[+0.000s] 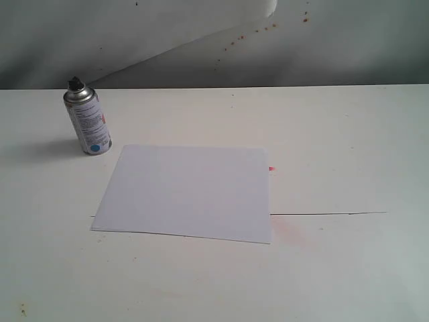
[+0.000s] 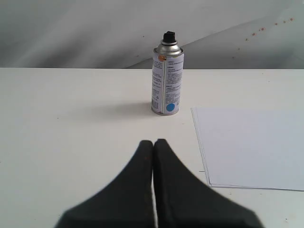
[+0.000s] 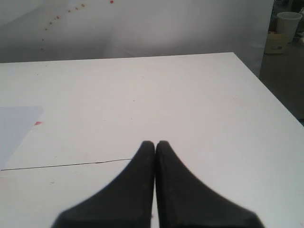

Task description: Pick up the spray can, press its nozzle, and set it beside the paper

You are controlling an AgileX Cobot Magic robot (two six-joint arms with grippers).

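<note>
Spray can [image 1: 87,124] stands upright on the white table [image 1: 348,134], toward the far left of the surface as the exterior view shows it. Its silver body carries a white printed label with a blue dot low down. The black nozzle [image 1: 76,83] sits on top of the domed shoulder. The can throws a soft shadow away to its left.

Just beside it, off its near right, lies the paper [image 1: 188,191], a blank white sheet flat on the table. The sheet's far left corner is close to the foot of the can, but the two are apart, with a strip of bare table between them. A small red mark [image 1: 271,168] shows on the table by the paper's right edge, and a thin dark line [image 1: 328,214] runs from that edge off to the right.

The left gripper [image 2: 153,142] is held well above the table, its two black fingers pressed together with nothing between them. It points toward the can, which stands well ahead of it, with the paper's corner off to one side. The right gripper [image 3: 155,143] is likewise closed tight on nothing, over bare table on the far side of the paper from the can. Red specks dot the grey wall [image 1: 348,40] behind the table.
</note>
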